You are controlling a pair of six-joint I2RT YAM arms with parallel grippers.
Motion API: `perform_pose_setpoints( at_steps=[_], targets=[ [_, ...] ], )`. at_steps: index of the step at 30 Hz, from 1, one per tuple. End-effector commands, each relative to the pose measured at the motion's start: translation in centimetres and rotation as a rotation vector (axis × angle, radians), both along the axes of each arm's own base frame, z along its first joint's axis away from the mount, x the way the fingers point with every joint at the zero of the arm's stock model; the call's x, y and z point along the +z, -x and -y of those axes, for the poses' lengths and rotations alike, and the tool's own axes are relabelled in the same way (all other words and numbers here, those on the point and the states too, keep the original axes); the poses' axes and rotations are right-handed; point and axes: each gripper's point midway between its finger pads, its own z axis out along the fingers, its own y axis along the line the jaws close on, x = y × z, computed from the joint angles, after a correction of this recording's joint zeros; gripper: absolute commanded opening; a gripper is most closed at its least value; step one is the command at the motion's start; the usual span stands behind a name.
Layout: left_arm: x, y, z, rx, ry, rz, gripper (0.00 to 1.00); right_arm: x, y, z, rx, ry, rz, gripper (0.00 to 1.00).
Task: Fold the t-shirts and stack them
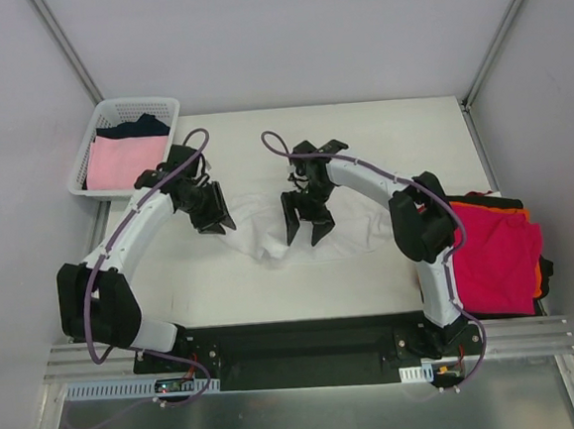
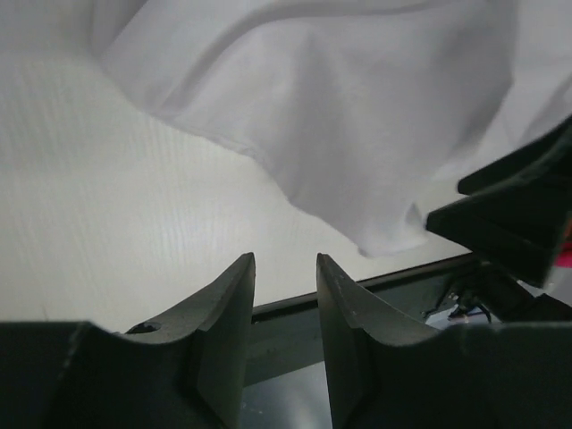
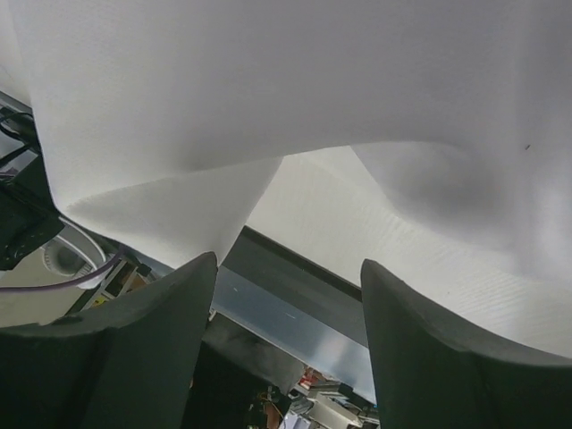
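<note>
A white t-shirt (image 1: 260,240) lies crumpled in the middle of the table. My left gripper (image 1: 220,223) hovers at its left edge, open, with nothing between its fingers. My right gripper (image 1: 306,235) is over the middle of the shirt, jaws wide apart and empty. In the left wrist view the white t-shirt (image 2: 340,116) hangs in folds ahead of the left gripper (image 2: 286,268). In the right wrist view the white t-shirt (image 3: 313,80) fills the frame above the right gripper (image 3: 288,273). A magenta-red shirt (image 1: 497,253) tops a stack at the right edge, with orange (image 1: 537,272) and black (image 1: 485,197) beneath.
A white lattice basket (image 1: 87,136) stands at the back left, holding a pale pink shirt (image 1: 119,161) and a navy one (image 1: 141,125). The table's near edge meets a dark rail (image 1: 297,338) by the arm bases. The right gripper's dark body (image 2: 514,210) shows in the left wrist view.
</note>
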Motion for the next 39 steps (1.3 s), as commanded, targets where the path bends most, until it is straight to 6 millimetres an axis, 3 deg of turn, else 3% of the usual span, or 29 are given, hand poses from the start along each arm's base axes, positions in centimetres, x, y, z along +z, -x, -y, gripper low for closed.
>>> perform_pose_setpoints(
  at_steps=[1, 4, 7, 10, 11, 12, 14, 16, 20, 23, 25, 26, 28, 29, 31, 32, 35, 39],
  targets=[
    [4.3, -1.5, 4.3, -0.115, 0.241, 0.061, 0.35, -0.4, 0.6, 2.7, -0.011, 0.120, 0.029, 0.69],
    [3.6, -2.0, 5.3, -0.146, 0.260, 0.049, 0.36, -0.8, 0.0, 5.0, -0.086, 0.185, 0.039, 0.69],
    [0.7, -2.8, 5.0, -0.128, 0.211, -0.004, 0.33, -1.1, -0.7, 6.8, -0.155, 0.205, 0.041, 0.68],
    [-1.4, -4.6, 4.6, -0.095, 0.153, -0.027, 0.27, -0.8, -1.9, 7.6, -0.179, 0.215, 0.072, 0.53],
    [-1.9, -5.5, 4.9, -0.088, 0.147, -0.036, 0.22, -0.8, -2.1, 7.8, -0.187, 0.220, 0.078, 0.37],
    [-2.1, -6.2, 4.9, -0.079, 0.141, -0.035, 0.19, -0.6, -2.5, 7.8, -0.194, 0.220, 0.089, 0.28],
    [-2.4, -7.8, 5.4, -0.073, 0.143, -0.034, 0.08, -0.6, -3.1, 8.2, -0.219, 0.220, 0.087, 0.14],
    [-2.4, -8.5, 6.2, -0.082, 0.174, -0.048, 0.05, -0.6, -3.4, 8.3, -0.237, 0.208, 0.071, 0.13],
    [0.7, -9.0, 8.0, -0.107, 0.270, -0.013, 0.10, -0.6, -3.4, 8.9, -0.229, 0.217, 0.064, 0.20],
    [2.4, -7.1, 9.2, -0.170, 0.316, 0.007, 0.24, -1.1, -3.1, 9.3, -0.220, 0.234, 0.052, 0.21],
    [3.4, -5.6, 9.4, -0.231, 0.322, 0.046, 0.48, -1.2, -3.2, 9.4, -0.219, 0.232, 0.048, 0.21],
    [2.5, -4.2, 9.4, -0.262, 0.308, 0.030, 0.58, -1.5, -3.2, 9.3, -0.217, 0.235, 0.041, 0.21],
    [2.7, -2.5, 9.0, -0.288, 0.289, 0.045, 0.80, -1.7, -3.2, 9.1, -0.218, 0.227, 0.033, 0.21],
    [1.2, -1.1, 8.2, -0.295, 0.243, 0.019, 0.87, -1.9, -3.3, 9.0, -0.218, 0.227, 0.031, 0.21],
    [0.5, 0.4, 7.2, -0.304, 0.190, 0.025, 0.94, -2.0, -3.5, 8.7, -0.219, 0.218, 0.026, 0.22],
    [-1.3, 1.7, 6.0, -0.307, 0.121, -0.002, 0.95, -2.2, -3.4, 8.6, -0.217, 0.221, 0.019, 0.22],
    [-3.8, 4.4, 4.3, -0.328, 0.019, -0.040, 0.94, -2.4, -3.4, 8.4, -0.214, 0.213, 0.009, 0.21],
    [-5.6, 6.4, 3.9, -0.349, -0.038, -0.071, 0.93, -2.5, -2.9, 8.3, -0.198, 0.217, -0.003, 0.21]
  ],
)
